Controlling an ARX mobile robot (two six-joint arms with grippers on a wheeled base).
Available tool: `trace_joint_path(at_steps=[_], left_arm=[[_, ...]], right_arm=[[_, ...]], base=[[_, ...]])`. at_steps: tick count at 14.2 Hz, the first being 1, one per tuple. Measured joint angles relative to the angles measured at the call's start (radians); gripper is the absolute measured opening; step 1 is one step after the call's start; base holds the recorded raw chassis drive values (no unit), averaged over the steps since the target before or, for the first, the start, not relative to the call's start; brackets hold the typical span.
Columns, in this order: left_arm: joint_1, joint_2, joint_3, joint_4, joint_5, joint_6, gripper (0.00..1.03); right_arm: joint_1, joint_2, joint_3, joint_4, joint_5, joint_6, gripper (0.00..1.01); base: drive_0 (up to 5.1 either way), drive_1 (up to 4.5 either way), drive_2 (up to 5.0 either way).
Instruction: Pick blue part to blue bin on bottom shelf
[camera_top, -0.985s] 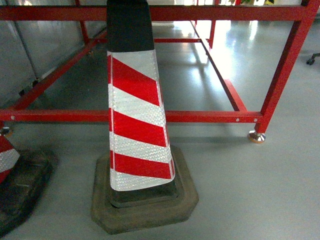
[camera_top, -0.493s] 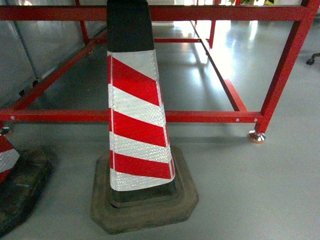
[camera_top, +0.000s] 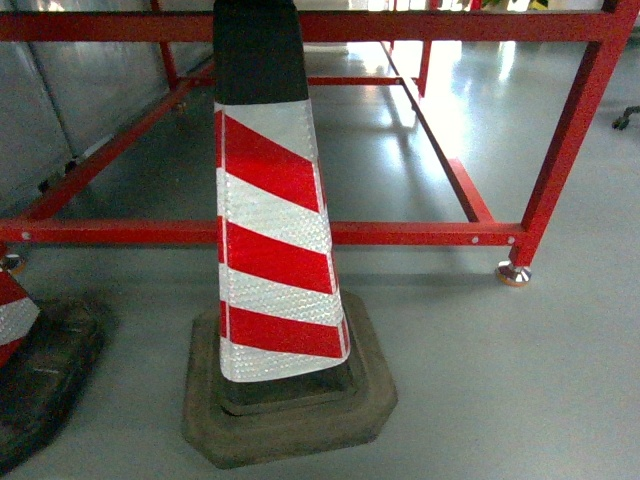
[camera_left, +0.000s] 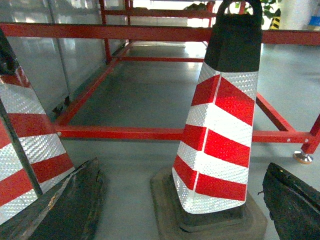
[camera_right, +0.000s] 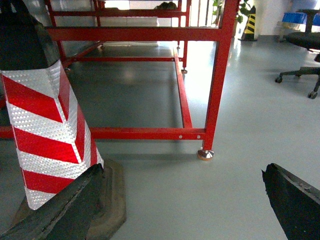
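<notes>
fingers, left gripper (camera_left: 175, 205): two dark fingers (camera_left: 65, 210) at the lower left and lower right corners of the left wrist view, spread wide apart, nothing between them but floor and cone. fingers, right gripper (camera_right: 180, 210): same pattern in the right wrist view, one dark finger (camera_right: 60, 212) lower left, one lower right, wide apart, empty.

task items: blue part, blue bin and bottom shelf not visible in any view; no steel rack tier appears, only a red tube frame. whereabouts cannot be told.

step in hand, judged: locating the rack, no grasp possible yet. doing it well likely calls for turning or driving the base until the shelf and the blue part enter view, with both arms kept tucked and clear of the cones and frame posts.

contents, left to right, head view:
- second cone base (camera_top: 40, 380), lower left edge, mostly cut off.
- traffic cone (camera_top: 270, 240), centre left, red and white reflective bands, black top, dark rubber base, standing upright just in front of the frame's low front bar.
- red frame (camera_top: 420, 233), bare tubes across upper and middle frame, open inside.
- levelling foot (camera_top: 513, 272), right of centre, under the corner post.

surface: grey floor (camera_top: 500, 380), smooth, glossy, bright glare at the top centre.

room: grey panels at the upper left; in the right wrist view, an office chair base (camera_right: 300, 77) at the upper right.
</notes>
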Motion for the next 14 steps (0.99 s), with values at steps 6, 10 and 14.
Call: trace_joint_path(at_steps=[6,10,14], left_arm=[[0.000,0.000,0.000,0.001,-0.002,0.000,0.98],[0.000,0.000,0.000,0.000,0.000,0.000,0.98],[0.000,0.000,0.000,0.000,-0.001,0.000,0.98]], right_arm=[[0.000,0.000,0.000,0.002,-0.002,-0.001,0.98],[0.000,0.000,0.000,0.002,0.000,0.000,0.98],[0.000,0.000,0.000,0.001,-0.001,0.000,0.98]], base=[[0.0,0.00,0.0],[0.0,0.00,0.0],[0.0,0.00,0.0]])
